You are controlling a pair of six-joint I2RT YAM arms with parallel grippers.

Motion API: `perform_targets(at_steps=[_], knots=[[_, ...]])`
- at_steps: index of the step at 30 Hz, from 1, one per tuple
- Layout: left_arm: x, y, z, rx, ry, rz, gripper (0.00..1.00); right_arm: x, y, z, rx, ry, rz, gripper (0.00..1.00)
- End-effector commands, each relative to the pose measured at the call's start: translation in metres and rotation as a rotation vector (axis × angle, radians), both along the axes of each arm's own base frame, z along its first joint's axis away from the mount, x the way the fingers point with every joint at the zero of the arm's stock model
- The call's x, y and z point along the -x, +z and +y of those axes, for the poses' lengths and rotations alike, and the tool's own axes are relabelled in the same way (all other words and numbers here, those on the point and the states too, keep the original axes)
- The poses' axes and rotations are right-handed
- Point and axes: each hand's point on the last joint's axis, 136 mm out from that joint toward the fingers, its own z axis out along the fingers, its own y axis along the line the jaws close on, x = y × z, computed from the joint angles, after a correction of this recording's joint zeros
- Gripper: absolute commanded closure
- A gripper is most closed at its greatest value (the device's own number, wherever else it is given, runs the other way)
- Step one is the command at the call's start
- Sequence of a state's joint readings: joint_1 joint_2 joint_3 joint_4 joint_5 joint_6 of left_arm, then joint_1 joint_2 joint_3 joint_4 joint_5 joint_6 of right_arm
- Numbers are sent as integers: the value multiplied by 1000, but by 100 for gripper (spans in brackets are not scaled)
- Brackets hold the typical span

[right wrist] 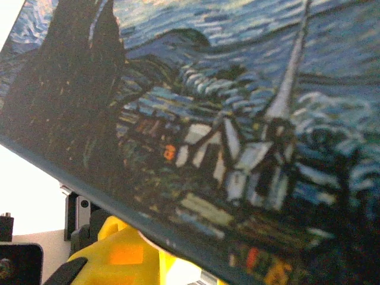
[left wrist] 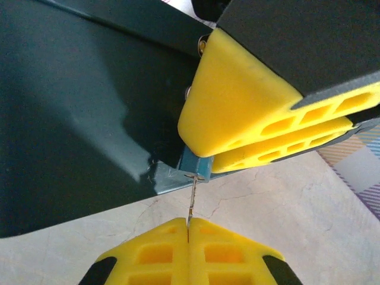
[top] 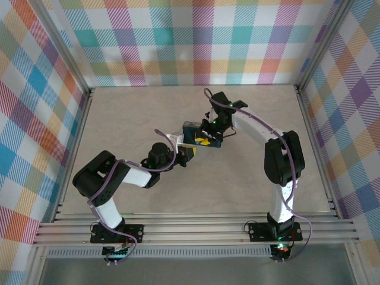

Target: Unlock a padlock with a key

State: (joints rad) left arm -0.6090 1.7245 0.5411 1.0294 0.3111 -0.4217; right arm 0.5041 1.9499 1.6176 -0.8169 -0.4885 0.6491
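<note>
My left gripper pinches the key, tip at the padlock my right gripper clamps; off-axis push could bend or slip it

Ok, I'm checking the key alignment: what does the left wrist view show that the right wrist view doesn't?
Left wrist: the key pinched in the shut left gripper, its tip at the small blue padlock between the right gripper's fingers, by the box's dark teal side. Right wrist: the box's painted night-sky face, close up. Both: the box and a yellow finger of the right gripper clamping the padlock.
</note>
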Motion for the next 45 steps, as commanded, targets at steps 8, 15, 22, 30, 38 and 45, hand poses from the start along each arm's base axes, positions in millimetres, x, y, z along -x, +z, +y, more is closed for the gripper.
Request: perform_targets(at_steps=[8, 15, 22, 30, 38, 45], knots=[[-17, 50, -2, 146, -31, -66, 100, 23, 2, 4, -43, 64, 68, 100], [-19, 48, -3, 137, -21, -60, 100, 25, -2, 4, -48, 54, 81, 100], [-4, 25, -2, 72, 26, -43, 100, 31, -16, 4, -56, 33, 96, 100], [23, -15, -12, -8, 43, -20, 100, 63, -55, 0, -26, 7, 145, 96], [46, -57, -24, -58, 25, 9, 100, 83, -84, -11, 7, 5, 187, 94], [60, -69, -26, -86, 58, 19, 100, 88, -94, -17, 33, 14, 191, 89]])
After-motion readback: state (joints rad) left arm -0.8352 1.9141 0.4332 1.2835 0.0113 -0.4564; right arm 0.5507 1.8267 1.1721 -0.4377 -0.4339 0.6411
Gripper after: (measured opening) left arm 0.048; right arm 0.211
